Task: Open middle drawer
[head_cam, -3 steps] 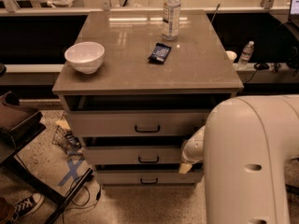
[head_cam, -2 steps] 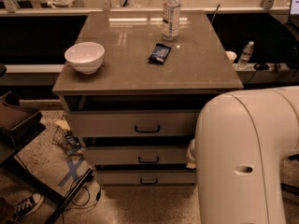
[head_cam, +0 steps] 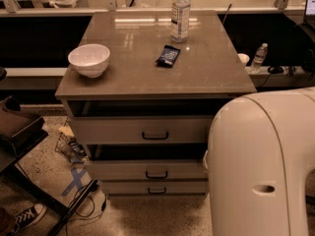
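The middle drawer [head_cam: 123, 171], 2nd of 3 under the desk [head_cam: 142, 70], runs left to right, its handle [head_cam: 156, 174] facing near. The bottle [head_cam: 180, 14] has an unreadable label. The claw is hidden behind the white arm [head_cam: 261, 166] at near right, so I cannot tell its state.

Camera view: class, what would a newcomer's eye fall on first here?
The bulky white robot arm fills the lower right foreground, and its gripper is out of sight behind it. Next comes the cabinet in the centre, with a white bowl at its left edge, a clear bottle at the back and a dark packet between them. Below, the middle drawer sits between a taller drawer and a slimmer one.
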Controlling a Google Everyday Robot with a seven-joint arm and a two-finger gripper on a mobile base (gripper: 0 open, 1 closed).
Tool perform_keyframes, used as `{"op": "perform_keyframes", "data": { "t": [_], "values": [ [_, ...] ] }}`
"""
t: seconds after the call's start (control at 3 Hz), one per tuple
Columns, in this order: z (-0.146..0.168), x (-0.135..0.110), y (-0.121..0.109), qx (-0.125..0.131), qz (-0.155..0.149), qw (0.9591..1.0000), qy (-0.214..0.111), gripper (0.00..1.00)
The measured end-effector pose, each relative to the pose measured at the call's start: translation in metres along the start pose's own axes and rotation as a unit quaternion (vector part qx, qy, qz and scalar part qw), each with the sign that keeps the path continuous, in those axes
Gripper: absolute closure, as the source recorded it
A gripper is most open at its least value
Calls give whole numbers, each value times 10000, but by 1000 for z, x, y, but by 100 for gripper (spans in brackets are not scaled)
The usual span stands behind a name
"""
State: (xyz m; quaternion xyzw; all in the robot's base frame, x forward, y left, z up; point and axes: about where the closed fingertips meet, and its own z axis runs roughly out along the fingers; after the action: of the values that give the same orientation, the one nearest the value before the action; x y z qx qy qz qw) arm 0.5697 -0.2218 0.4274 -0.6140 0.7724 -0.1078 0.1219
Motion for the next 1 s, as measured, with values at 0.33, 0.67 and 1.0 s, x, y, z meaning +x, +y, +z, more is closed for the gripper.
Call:
{"op": "perform_keyframes", "data": {
  "t": [0.33, 0.67, 1.0],
  "values": [
    [-13, 8, 21, -82, 81, 9999, -29, 100],
    [-13, 8, 21, -82, 81, 9999, -29, 100],
    [-11, 19, 46, -260, 200, 9994, -60, 100]
  ]
}}
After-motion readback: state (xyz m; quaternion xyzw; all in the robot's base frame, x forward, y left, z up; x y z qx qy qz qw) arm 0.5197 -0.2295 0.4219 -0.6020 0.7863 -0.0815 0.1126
